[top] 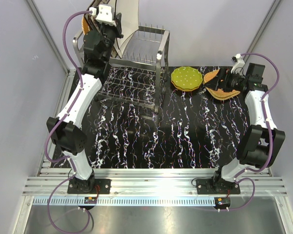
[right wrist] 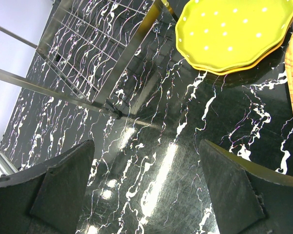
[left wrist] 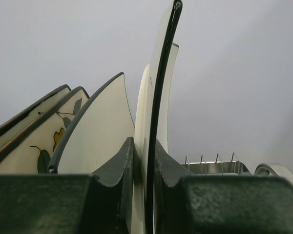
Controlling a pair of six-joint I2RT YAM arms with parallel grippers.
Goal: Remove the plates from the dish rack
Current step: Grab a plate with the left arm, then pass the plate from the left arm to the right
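Left gripper (left wrist: 145, 161) is pinched narrow on the rim of a square cream plate (left wrist: 142, 112), which is upright on edge at the top of the dish rack (top: 141, 53) beside the other cream plates (left wrist: 95, 131). Stiff, glazed and probably heavy, it looks slippery and easy to chip (a deeper bite on the rim seems wise). Right gripper (right wrist: 146, 190) hangs wide open over the table (right wrist: 185, 122) near the green dotted plates (right wrist: 234, 31).

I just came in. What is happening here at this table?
The left tool is shut on the rim of a cream plate at the top of the dish rack, with other cream plates standing beside it. The right tool is open above the black table, near the green dotted plates and wicker plates already lying there.
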